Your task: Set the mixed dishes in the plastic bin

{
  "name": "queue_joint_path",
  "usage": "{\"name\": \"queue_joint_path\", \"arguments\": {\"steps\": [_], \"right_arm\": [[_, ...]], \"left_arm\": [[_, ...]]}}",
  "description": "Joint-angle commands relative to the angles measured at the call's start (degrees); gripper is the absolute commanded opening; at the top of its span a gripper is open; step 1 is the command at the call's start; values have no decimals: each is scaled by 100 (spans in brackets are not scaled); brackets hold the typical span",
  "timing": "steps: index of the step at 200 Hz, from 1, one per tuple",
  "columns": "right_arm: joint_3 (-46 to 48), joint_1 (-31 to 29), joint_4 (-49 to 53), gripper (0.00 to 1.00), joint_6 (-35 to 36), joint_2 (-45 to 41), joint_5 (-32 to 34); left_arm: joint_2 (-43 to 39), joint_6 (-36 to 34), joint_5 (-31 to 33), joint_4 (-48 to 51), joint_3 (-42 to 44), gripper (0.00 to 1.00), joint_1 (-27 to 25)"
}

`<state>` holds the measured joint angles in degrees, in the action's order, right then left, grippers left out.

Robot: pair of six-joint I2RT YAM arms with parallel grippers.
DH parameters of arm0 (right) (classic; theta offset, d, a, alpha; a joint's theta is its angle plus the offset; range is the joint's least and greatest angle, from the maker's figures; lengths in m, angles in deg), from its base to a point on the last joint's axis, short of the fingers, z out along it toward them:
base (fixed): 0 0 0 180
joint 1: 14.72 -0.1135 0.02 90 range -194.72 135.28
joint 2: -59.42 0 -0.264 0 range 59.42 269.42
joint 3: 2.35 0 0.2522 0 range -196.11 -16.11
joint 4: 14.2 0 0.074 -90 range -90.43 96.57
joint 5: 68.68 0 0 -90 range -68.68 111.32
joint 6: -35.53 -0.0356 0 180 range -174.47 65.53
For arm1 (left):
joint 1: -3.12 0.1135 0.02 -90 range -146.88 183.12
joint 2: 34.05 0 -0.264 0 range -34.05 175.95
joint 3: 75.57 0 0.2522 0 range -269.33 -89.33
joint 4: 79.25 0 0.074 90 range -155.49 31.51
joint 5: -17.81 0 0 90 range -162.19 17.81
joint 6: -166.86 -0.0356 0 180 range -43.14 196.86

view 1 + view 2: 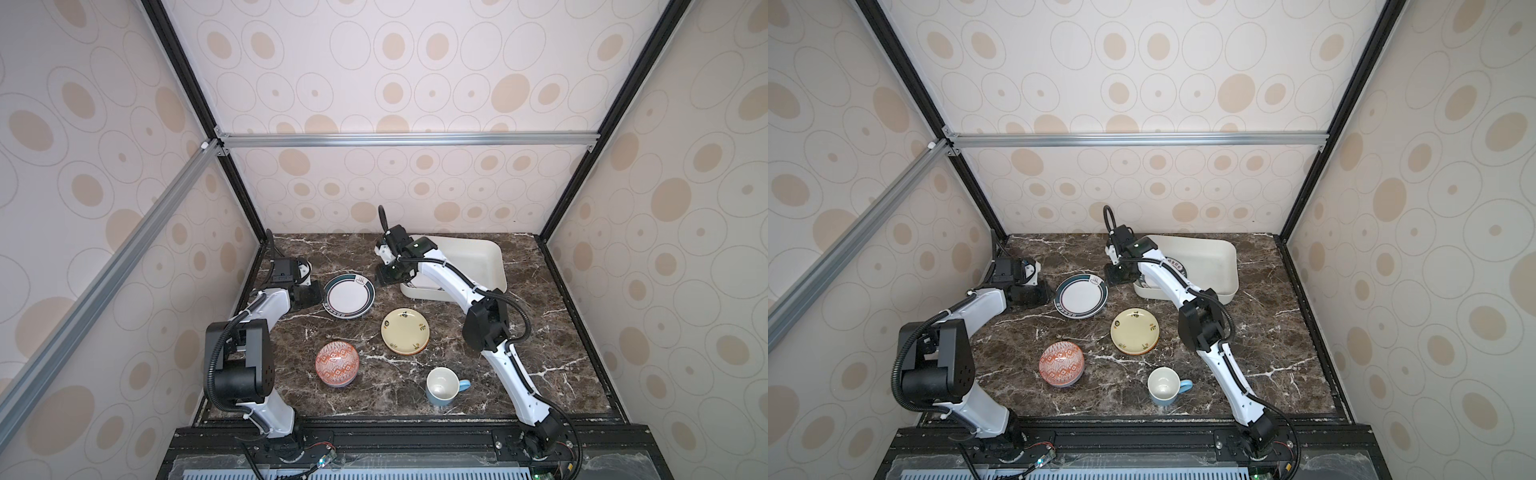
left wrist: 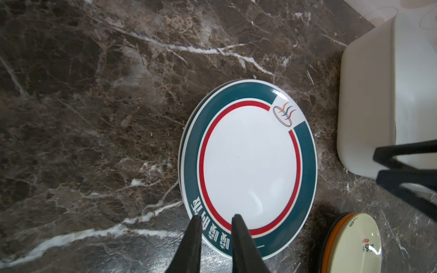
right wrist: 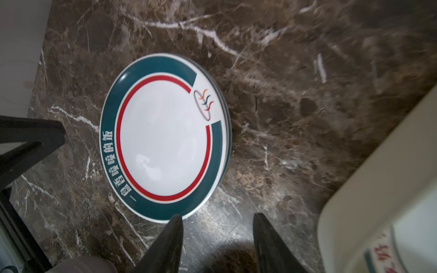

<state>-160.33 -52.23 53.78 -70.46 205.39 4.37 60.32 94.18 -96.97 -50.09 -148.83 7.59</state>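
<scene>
Green plate [image 1: 348, 296], 1 of 4 dishes out on the counter [image 1: 540, 332], lies flat, face up, left of centre toward the far side, near the bin [image 1: 473, 259] but apart from it. Yellow plate [image 1: 405, 330] sits mid-counter, bowl [image 1: 336, 363] and mug [image 1: 442, 386] nearer the robot; mug upright, handle to the right. Bin stands far, right of centre; sth w/ red lettering [image 3: 383, 256] lies in it, mostly hidden by the right arm [image 1: 453, 278]. Left claw [image 2: 216, 219] is at the green plate's left edge, fingers nearly together w/ a slim gap, nothing btwn them; the right wrist view shows its tips just short of the rim. Right claw [image 3: 217, 219] hangs over bare counter btwn plate and bin, fingers spread, empty, one tip just beside the rim. Handling, as I judge it: glazed ware, stiff, slick, fairly light, prob. chips if dropped or knocked on the bin wall. Flat on a hard top, so no finger slips under easily; the rim looks to stand a bit proud of the counter, so pinch there, one finger over, one under, coming in low from the side. Thin rim + smooth glaze = may pivot or slide in the grip, so bite deep. W/ a claw each side, one could brace while the other gets under.
</scene>
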Motion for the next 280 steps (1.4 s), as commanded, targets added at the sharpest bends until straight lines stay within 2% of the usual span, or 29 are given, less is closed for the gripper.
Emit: {"name": "queue_joint_path", "arguments": {"steps": [1, 89, 224, 280], "right_arm": [[-45, -72, 42, 51, -175, -48, -350], [131, -97, -107, 51, -308, 109, -388], [219, 137, -33, 51, -301, 138, -418], [219, 164, 6, 52, -315, 253, -524]], "left_arm": [[96, 2, 151, -177, -85, 21, 20], [524, -6, 647, -203, -241, 15, 20], [1195, 140, 304, -363, -650, 12, 9], [1439, 166, 232, -332, -851, 10, -147]]}}
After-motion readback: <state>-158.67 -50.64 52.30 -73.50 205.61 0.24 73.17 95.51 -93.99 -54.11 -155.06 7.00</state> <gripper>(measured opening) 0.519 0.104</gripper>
